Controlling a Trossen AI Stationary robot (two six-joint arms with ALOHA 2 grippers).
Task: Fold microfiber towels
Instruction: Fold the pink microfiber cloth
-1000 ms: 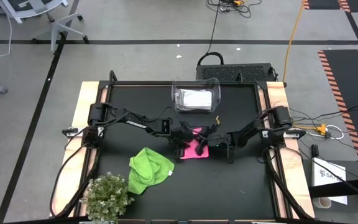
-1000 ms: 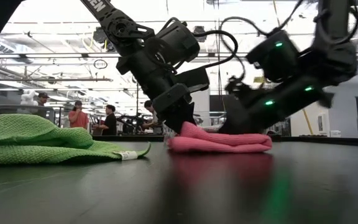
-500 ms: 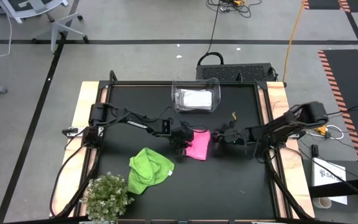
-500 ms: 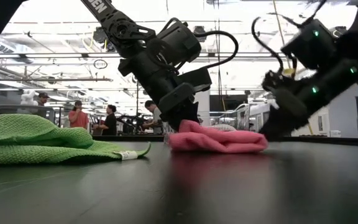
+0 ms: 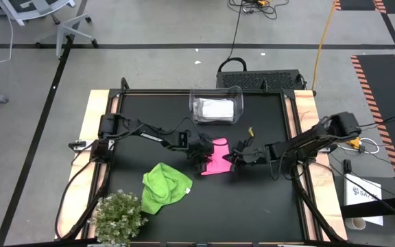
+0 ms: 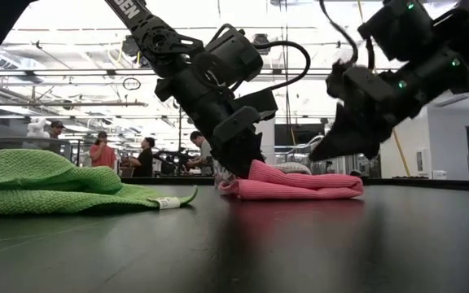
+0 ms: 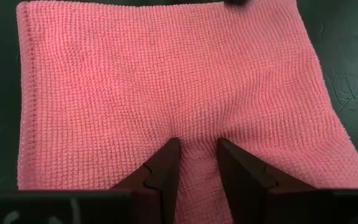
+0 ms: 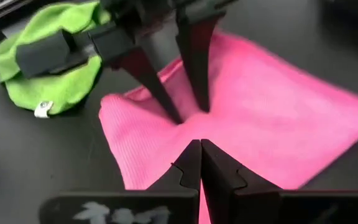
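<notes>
Left gripper (image 5: 201, 162), just left of the high view's centre: fingers (image 7: 166, 168) a narrow gap apart, tips pressed down into the folded bright pink microfiber towel (image 5: 216, 159), a small ridge of cloth pinched between them. Same gripper (image 6: 236, 163) in the low view bearing on the towel's left end. Right gripper (image 5: 237, 155), right of centre in the high view: jaws fully closed, nothing held, tips poised over the pink towel's right edge; in the low view (image 6: 322, 152) raised just above the cloth, not touching.

Pink towel (image 6: 293, 185) flat on the black tabletop (image 5: 259, 206), near its middle, in a low layered stack. Crumpled lime green microfiber towel (image 5: 164, 186) toward the lower left of the high view, apart from the pink one. Small green bushy plant (image 5: 118, 217) at the tabletop's lower left corner. Clear plastic bin (image 5: 216, 107) at the top centre edge, a white folded cloth (image 5: 214, 109) inside. People (image 6: 103, 152) standing far behind in the low view's left.
</notes>
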